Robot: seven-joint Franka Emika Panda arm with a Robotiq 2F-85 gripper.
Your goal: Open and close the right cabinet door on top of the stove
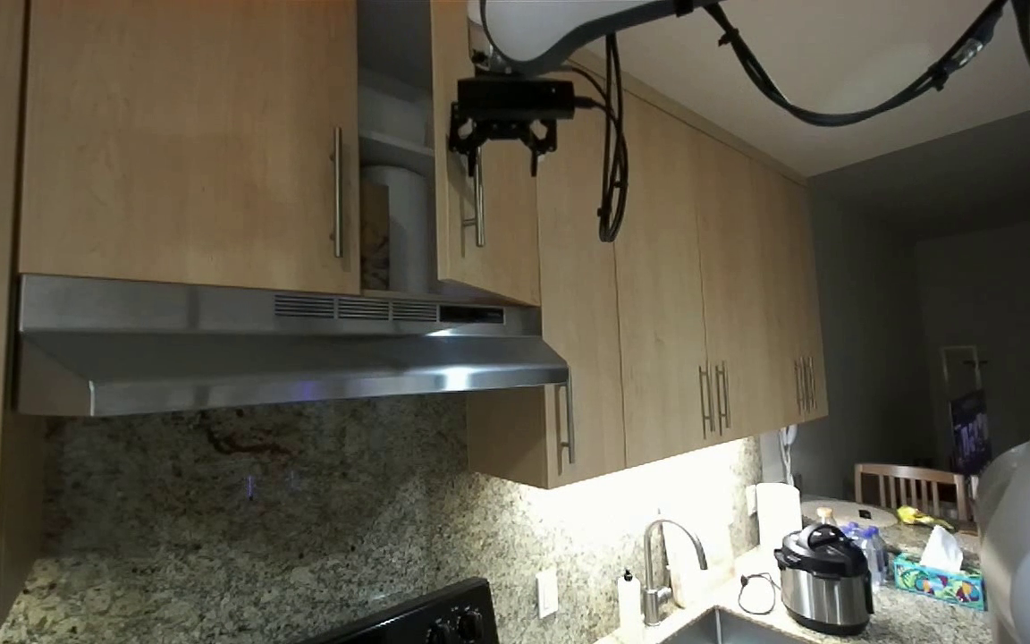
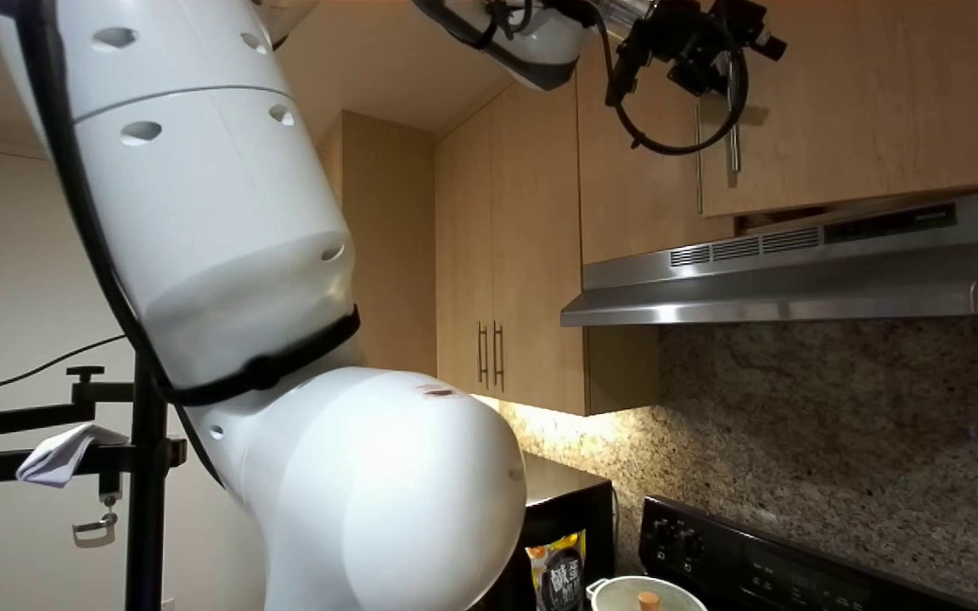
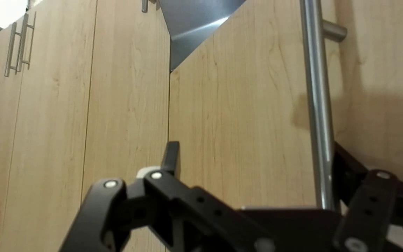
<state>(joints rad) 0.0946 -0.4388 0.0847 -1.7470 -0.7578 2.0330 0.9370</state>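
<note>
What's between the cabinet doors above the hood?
The ajar right door exposes a shelf, a pale object and a brown item, in an exterior view.

Arm: glossy white and rounded, with dark grey trim, a fine seam, oval recesses and a small reddish-brown mark on the bulbous joint; a black strap crosses it and a black cable runs alongside. Gripper: black, with 2 slim-tipped fingers, jointed links and pale round screw heads.

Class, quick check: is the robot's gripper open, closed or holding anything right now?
Gripper: open, clamped on nothing; it is right by the cabinet door handle, but whether it touches cannot be told.
</note>
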